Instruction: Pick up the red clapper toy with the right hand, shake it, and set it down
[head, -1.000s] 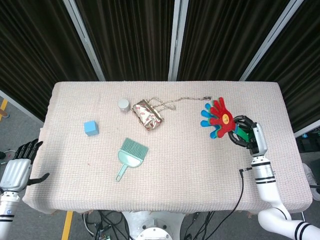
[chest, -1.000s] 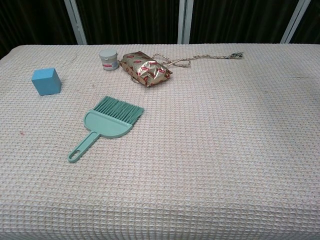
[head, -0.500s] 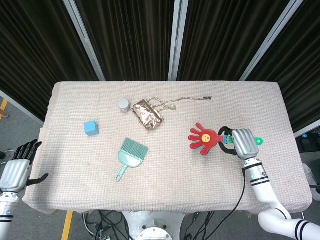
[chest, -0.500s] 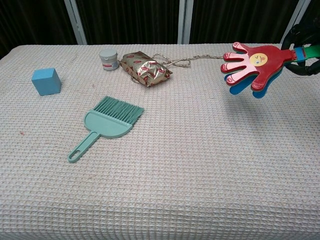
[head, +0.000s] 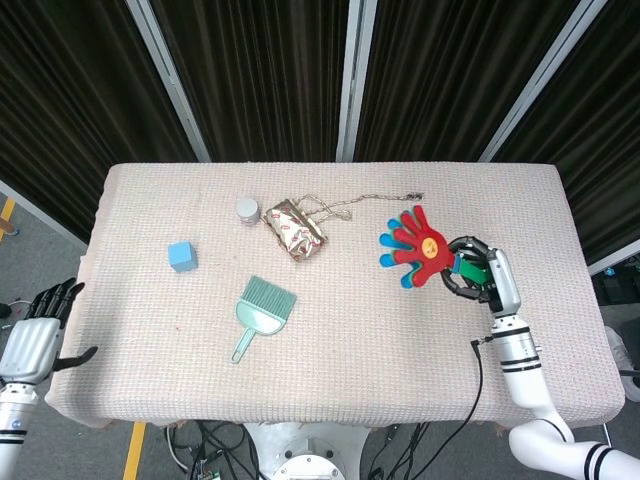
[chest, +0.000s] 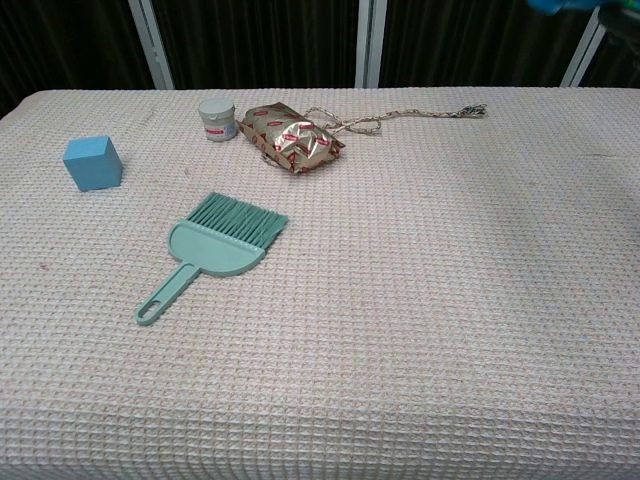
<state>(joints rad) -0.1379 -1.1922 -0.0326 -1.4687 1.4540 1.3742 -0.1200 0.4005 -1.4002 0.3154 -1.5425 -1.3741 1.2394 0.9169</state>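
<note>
The red clapper toy (head: 421, 245) is a flat, glossy plastic hand shape with a yellow round face at its palm and blue hand-shaped layers fanned out behind it. It is up off the table at about 3 o'clock of the scene, its fingers splayed toward 10 o'clock. Its green handle sits inside the right hand (head: 478, 273), whose dark fingers (head: 462, 247) curl around it; the hand's back is pale grey and smooth. In the chest view only a sliver of blue (chest: 560, 4) shows at the top edge.

The table (head: 330, 370) is covered with a pinkish waffle-weave cloth. At 9 o'clock from the toy lies a crinkled foil pouch (head: 296, 228), gold with red print, with a thin beaded cord (head: 365, 200) trailing from it toward 3 o'clock. Just beside the pouch at 9 o'clock stands a small round white jar (head: 247, 209). Toward 8 o'clock of the pouch lies a teal plastic hand brush (head: 262, 312) with stiff bristles and a looped handle. A light blue cube (head: 182, 256) sits well apart at 9 o'clock.

The left hand (head: 36, 335) hangs off the table's edge at 8 o'clock, fingers spread, holding nothing.
</note>
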